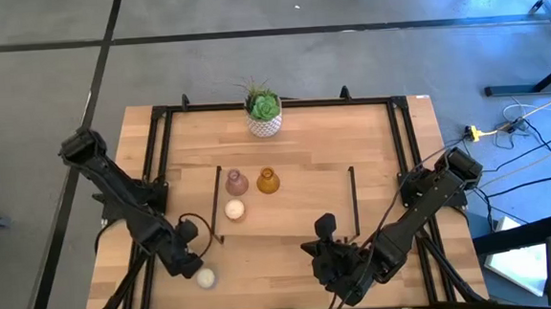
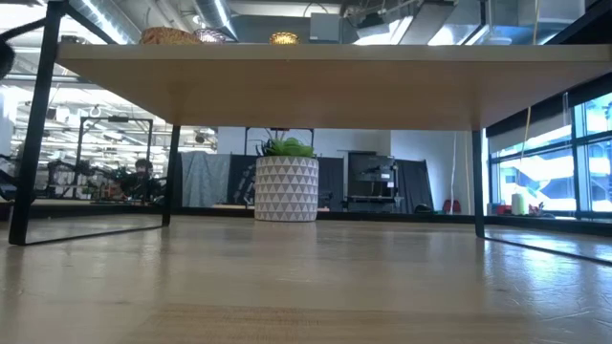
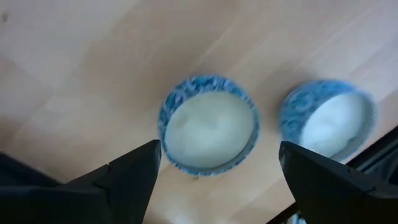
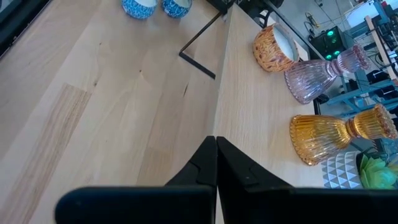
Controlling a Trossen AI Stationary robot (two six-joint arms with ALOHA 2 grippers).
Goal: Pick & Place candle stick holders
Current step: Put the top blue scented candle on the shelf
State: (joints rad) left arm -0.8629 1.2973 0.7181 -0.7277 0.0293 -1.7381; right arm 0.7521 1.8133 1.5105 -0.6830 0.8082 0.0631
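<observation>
left gripper (image 1: 194,265): fingers spread wide, over two blue-patterned low holders (image 3: 209,132) at table's near-left edge, not gripping
right gripper (image 1: 332,266): fingers pressed together, empty, near-right of table
shelf: woven low holder (image 1: 234,210), behind it pink holder (image 1: 237,183) and amber holder (image 1: 268,181) side by side
far edge: potted plant (image 1: 263,114)

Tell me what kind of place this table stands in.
Probably a robotics lab or workshop. Beyond the potted plant stand benches with equipment, there are strip lights and bare ducting overhead, and cables trail over the grey floor.
</observation>
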